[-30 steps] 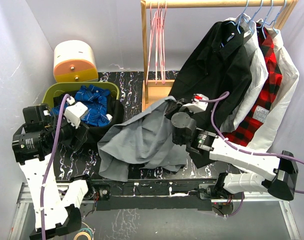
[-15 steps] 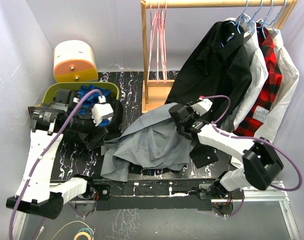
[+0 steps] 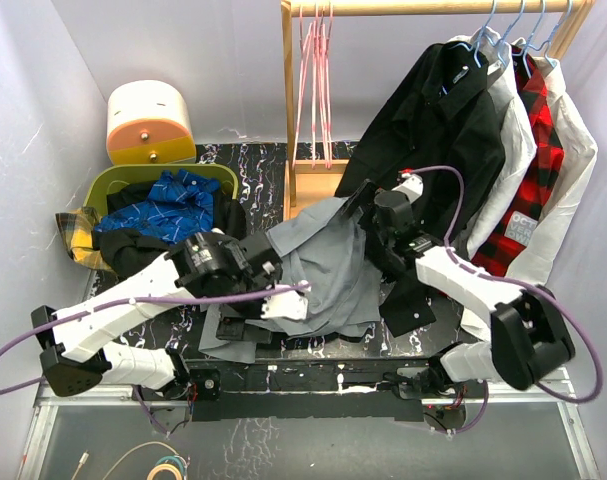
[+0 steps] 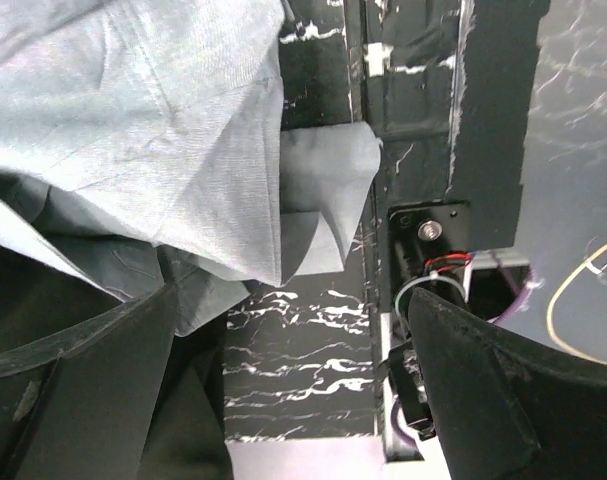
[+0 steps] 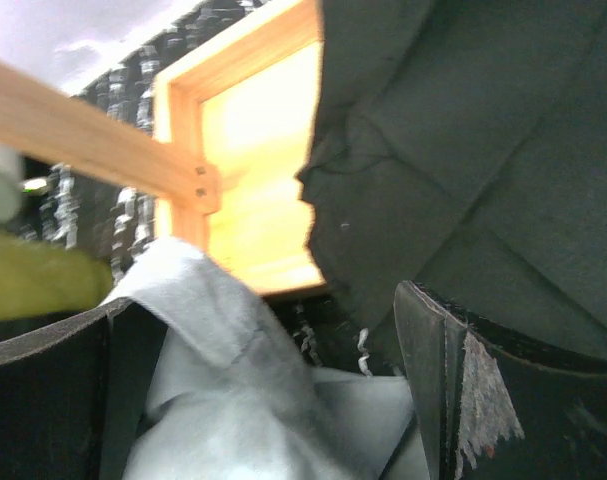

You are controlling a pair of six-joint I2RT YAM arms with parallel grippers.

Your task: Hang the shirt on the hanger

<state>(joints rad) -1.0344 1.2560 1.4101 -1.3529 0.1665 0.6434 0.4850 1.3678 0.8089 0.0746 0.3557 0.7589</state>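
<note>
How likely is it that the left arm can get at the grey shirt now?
Probably yes: the left gripper is open right at the near edge of the shirt, with nothing between them.

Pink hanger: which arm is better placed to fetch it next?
Probably right. The right gripper is open beside the rack, nearer the pink hanger; the left gripper hangs over the near edge of the grey shirt.

Top view overhead from rear; both wrist views close on shirt (image 4: 133, 120).
</note>
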